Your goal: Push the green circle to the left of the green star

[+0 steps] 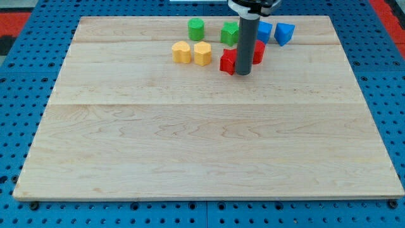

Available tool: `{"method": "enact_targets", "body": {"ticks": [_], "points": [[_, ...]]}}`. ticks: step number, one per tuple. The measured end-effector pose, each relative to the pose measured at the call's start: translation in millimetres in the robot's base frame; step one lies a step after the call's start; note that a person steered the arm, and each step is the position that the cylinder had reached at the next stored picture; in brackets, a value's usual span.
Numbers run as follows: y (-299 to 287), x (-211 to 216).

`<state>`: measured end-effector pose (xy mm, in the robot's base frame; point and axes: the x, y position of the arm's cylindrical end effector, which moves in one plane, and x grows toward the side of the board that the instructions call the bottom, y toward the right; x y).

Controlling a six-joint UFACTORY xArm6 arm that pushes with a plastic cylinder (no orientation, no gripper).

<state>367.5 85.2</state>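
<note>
The green circle [196, 29] is a short cylinder near the view's top, left of centre. The green star [230, 33] sits just to its right with a small gap between them. My tip [243, 73] is at the lower end of the dark rod, below and right of the green star. It touches the right side of a red block [228, 61]. The rod covers part of another red block [258, 52] behind it.
A yellow heart-like block [181, 52] and a yellow hexagon-like block [202, 54] sit side by side below the green circle. Two blue blocks [264, 31] [284, 33] lie right of the rod. The wooden board [202, 145] rests on a blue pegboard.
</note>
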Motion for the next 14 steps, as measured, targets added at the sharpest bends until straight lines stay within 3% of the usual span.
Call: {"method": "enact_targets", "body": {"ticks": [2, 4, 6, 7, 8, 9, 10, 11, 12, 14], "points": [[-53.4, -1.4], [-46.9, -35.5], [4.3, 17.1], [-27.8, 30.6], [-132.3, 34.4], [-224.5, -8.8], [-233.6, -81.4], [-167.3, -100.9], [-111.5, -89.3], [-96.3, -95.4]]}}
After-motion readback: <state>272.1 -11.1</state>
